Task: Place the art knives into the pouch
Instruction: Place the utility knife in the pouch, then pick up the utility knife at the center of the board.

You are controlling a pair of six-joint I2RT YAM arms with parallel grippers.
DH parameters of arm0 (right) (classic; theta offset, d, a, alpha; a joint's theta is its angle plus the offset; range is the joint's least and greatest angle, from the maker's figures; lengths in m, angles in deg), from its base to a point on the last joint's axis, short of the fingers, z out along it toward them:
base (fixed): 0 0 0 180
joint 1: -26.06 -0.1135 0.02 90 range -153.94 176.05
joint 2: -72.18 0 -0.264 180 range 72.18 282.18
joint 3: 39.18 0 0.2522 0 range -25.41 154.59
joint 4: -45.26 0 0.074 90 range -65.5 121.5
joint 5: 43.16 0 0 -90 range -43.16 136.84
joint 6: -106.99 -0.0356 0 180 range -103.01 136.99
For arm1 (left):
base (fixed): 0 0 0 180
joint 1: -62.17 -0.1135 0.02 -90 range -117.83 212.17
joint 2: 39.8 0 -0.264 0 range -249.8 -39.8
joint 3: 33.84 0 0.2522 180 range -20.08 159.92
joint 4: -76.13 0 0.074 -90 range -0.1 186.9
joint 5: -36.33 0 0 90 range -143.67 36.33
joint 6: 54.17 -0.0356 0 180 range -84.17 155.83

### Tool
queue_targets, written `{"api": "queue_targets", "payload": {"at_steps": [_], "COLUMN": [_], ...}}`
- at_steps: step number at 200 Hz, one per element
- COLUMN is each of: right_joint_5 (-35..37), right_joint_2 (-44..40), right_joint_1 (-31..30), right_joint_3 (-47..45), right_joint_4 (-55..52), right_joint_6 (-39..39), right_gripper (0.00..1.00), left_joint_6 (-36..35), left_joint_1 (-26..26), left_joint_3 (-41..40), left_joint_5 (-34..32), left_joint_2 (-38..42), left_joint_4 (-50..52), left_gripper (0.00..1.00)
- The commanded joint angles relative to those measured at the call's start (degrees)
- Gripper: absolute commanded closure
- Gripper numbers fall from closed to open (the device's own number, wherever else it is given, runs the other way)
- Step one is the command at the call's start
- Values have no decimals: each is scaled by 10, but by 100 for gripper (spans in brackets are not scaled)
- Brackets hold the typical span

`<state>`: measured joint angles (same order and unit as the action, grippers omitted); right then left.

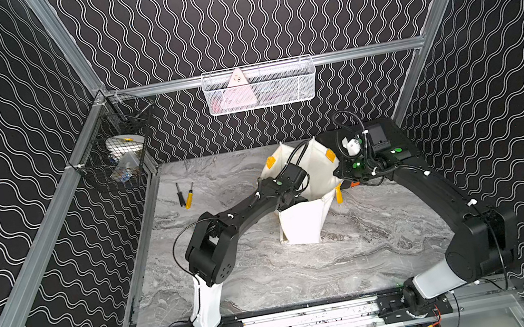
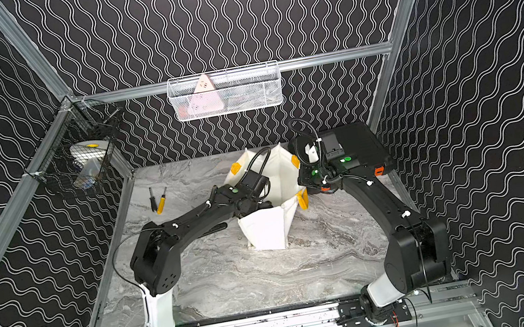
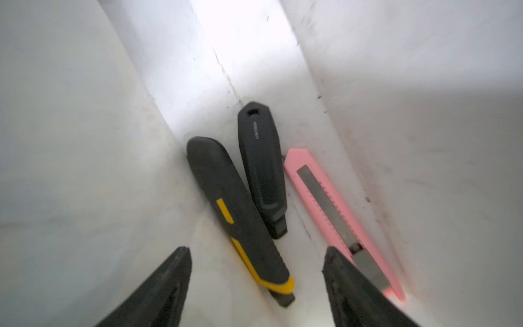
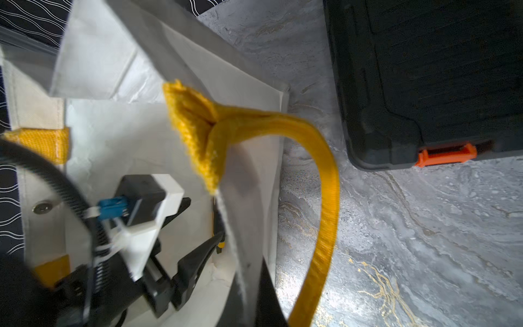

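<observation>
The white pouch (image 1: 300, 225) (image 2: 265, 229) stands open mid-table, with yellow handles (image 4: 325, 203). My left gripper (image 3: 256, 250) is down inside it, open, with nothing between its fingers (image 4: 198, 257). On the pouch floor just below lies the black and yellow art knife (image 3: 240, 215), next to a black knife (image 3: 261, 167) and a pink one (image 3: 336, 212). In both top views the left wrist (image 1: 287, 181) hides the knives. My right gripper (image 4: 249, 300) (image 1: 343, 181) is shut on the pouch's right wall (image 4: 249, 203), next to a handle patch.
A black hard case (image 1: 383, 139) (image 4: 424, 70) with orange latches sits to the right of the pouch at the back right. Two screwdrivers (image 1: 186, 196) lie at the back left. A white wire basket (image 1: 259, 86) and a black mesh basket (image 1: 116, 150) hang on the walls.
</observation>
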<state>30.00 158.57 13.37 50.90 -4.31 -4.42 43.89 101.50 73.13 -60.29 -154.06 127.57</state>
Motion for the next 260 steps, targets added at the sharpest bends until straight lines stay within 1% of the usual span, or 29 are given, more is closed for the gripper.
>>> {"api": "queue_targets", "payload": {"at_steps": [1,39,64,85,114,137,145,166,179,191,213,238,260], "right_joint_5": [-2,-3,-5,-6,-11,-15,-18,-23,-22,-22,-22,-20,-23], "right_joint_2": [-4,-4,-5,-4,-3,-7,-6,-4,-4,-4,-3,-4,0], "right_joint_1": [0,-1,-1,-1,0,-1,-1,-2,-3,-3,-3,-4,-5], "right_joint_3": [2,1,-1,-2,-4,-7,-9,-10,-12,-13,-11,-12,-12], "right_joint_4": [29,29,31,33,35,41,44,47,49,51,47,48,49], "right_joint_6": [9,9,8,8,8,5,4,4,4,4,7,7,7], "right_gripper": [100,100,100,100,100,100,100,100,100,100,100,100,100], "left_joint_6": [6,8,9,13,29,41,44,57,68,82,99,119,123], "left_joint_1": [0,0,-2,-15,-56,-118,-137,-154,-156,-160,-178,-205,-222], "left_joint_3": [13,37,39,30,0,-44,-63,-135,-193,-226,-260,-291,-315], "left_joint_5": [31,46,31,26,9,18,10,-50,-68,-81,-76,-49,-33], "left_joint_2": [35,98,147,198,269,312,320,324,317,301,267,244,217], "left_joint_4": [-6,-14,-17,-28,-28,-17,-11,-2,-20,-33,-66,-108,-135], "left_gripper": [16,13,10,10,9,7,7,7,7,7,7,7,8]}}
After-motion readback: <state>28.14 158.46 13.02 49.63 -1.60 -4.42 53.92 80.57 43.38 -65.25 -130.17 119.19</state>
